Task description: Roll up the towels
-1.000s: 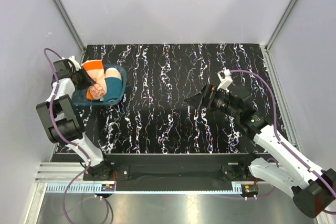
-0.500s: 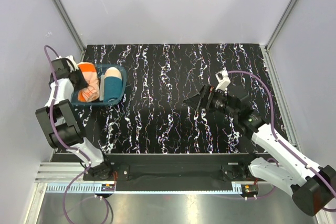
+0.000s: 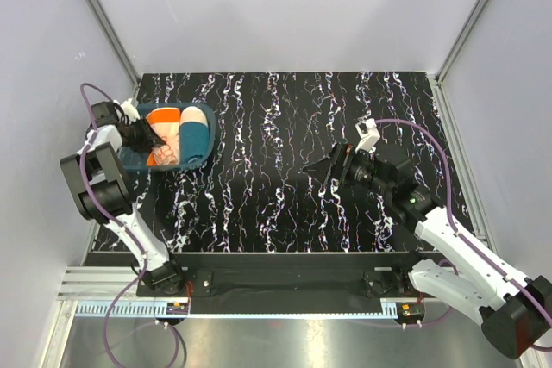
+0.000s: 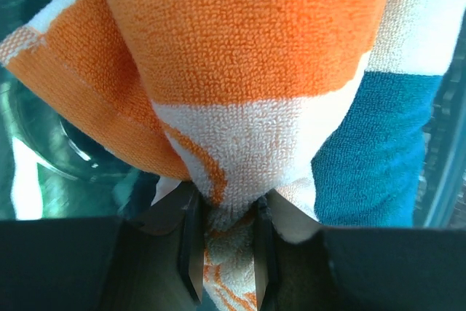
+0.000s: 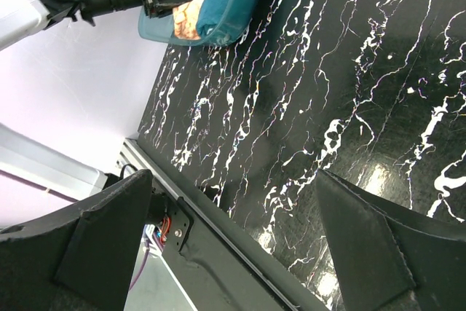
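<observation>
Far left of the table. The left gripper [image 4: 226, 218] is down inside the translucent blue plastic tray [image 3: 177, 165], jaws clamped on a thin fold of the orange terry hand towel with white bands [image 4: 247, 34]. Only a narrow gap shows between the two fingers, and it is packed with cloth. The rest of the towel is bunched above the pinch, nothing like a tidy roll.

The teal-blue terry towel [image 3: 193, 138] lies in the same tray, touching the orange one on its right. From above it reads as a short cylinder with a pale end, possibly rolled already; I cannot be sure.

My read of the step: setting the orange towel down inside the tray.

To do it well:
- Lower the hanging cloth until it rests in the tray, then open the fingers. A sideways pull would likely drag the light tray.
- Watch the teal towel. The two press together, and terry clings to terry.
- The bite is small. Move slowly or the fold may slip out.
- Set it down in the tray, beside the teal towel.

The right gripper [image 3: 321, 167] hovers over bare tabletop, well apart from the tray, fingers spread wide and nothing between them.
</observation>
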Available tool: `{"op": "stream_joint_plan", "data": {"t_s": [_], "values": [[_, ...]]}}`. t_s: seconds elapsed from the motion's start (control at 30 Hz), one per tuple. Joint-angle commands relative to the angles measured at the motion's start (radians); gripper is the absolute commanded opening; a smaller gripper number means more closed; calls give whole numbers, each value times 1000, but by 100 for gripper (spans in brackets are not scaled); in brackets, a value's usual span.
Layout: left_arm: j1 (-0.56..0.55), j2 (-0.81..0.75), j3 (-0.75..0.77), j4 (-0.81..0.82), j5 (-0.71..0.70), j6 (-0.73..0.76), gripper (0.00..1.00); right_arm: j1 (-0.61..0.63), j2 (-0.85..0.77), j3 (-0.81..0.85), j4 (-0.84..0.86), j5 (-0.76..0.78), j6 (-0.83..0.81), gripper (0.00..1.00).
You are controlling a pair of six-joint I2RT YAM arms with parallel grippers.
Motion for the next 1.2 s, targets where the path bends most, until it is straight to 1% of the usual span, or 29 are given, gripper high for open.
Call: {"op": "stream_joint_plan", "data": {"t_s": [0.0, 0.07, 0.17, 0.2, 0.3, 0.33, 0.43, 0.53, 0.63, 0.67, 0.73, 0.77, 0.8, 0.83, 0.97, 1.0, 1.17], "values": [[1, 84, 41, 1, 200, -12, 0, 4, -7, 4, 4, 22, -23, 100], [11, 115, 44, 16, 239, -24, 1, 4, -7, 9, 1, 25, -26, 99], [29, 160, 76, 1, 259, -46, 6, 4, -13, 9, -7, 32, -30, 100], [41, 179, 93, -5, 268, -52, 11, 4, -14, 9, -13, 32, -30, 100], [55, 199, 110, -8, 273, -72, 20, 2, -20, 7, -25, 36, -30, 100], [66, 210, 110, -2, 276, -79, 26, 5, -22, 6, -26, 39, -30, 100], [75, 232, 124, -4, 277, -96, 33, 4, -27, 1, -29, 42, -25, 100], [80, 232, 131, -2, 279, -109, 37, 4, -28, 1, -27, 41, -16, 100], [78, 213, 142, -2, 247, -121, 52, 4, -34, 0, -26, 42, -7, 100], [78, 207, 147, -4, 240, -125, 60, 4, -37, -2, -26, 44, -4, 100], [80, 195, 160, -5, 236, -139, 64, 4, -43, -3, -24, 42, 4, 100], [80, 184, 174, -7, 228, -151, 80, 4, -48, -3, -26, 42, 7, 100], [81, 178, 182, -8, 225, -159, 85, 4, -51, -5, -29, 42, 9, 100], [84, 174, 188, -8, 224, -165, 87, 4, -56, -5, -29, 41, 9, 100], [96, 138, 209, 1, 197, -197, 88, 4, -79, -5, -44, 48, 10, 100], [103, 121, 212, 6, 190, -207, 91, 4, -85, -6, -50, 53, 10, 100], [118, 78, 223, 35, 173, -243, 92, 4, -106, -10, -61, 58, 21, 100]]}}
